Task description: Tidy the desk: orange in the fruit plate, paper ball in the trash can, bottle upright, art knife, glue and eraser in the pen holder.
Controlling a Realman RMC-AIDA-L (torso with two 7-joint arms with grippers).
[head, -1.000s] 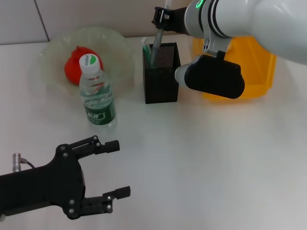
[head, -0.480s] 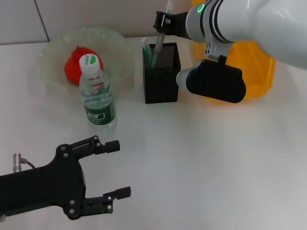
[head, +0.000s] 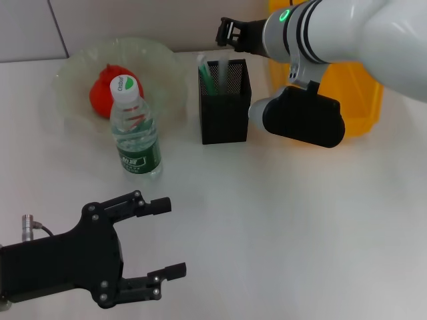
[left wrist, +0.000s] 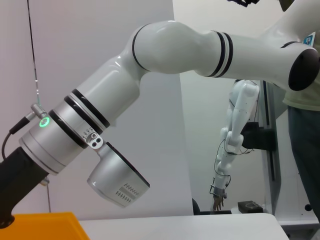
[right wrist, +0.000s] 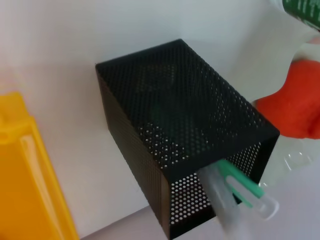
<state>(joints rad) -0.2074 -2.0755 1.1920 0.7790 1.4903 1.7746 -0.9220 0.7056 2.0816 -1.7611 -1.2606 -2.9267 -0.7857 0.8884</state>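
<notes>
The black mesh pen holder (head: 225, 107) (right wrist: 185, 130) stands at the back of the desk. A clear tool with a green strip (head: 209, 75) (right wrist: 240, 192) leans inside it, and I cannot tell whether this is the art knife or the glue. My right gripper (head: 225, 31) hovers just above the holder, open and apart from the tool. The orange (head: 103, 93) (right wrist: 300, 105) lies in the fruit plate (head: 70, 77). In front of the plate, the bottle (head: 135, 130) stands upright. Near the front left, my left gripper (head: 168, 237) is open and empty. The paper ball and eraser are out of view.
The yellow trash can (head: 363, 87) (right wrist: 25, 175) (left wrist: 35, 225) stands right of the pen holder, partly behind my right arm's black wrist block (head: 303, 120). White desk stretches between the bottle and the right edge.
The grey-green tool that my right gripper held over the pen holder has dropped into it. The right gripper has lowered slightly and drifted right. The left gripper barely moved.
</notes>
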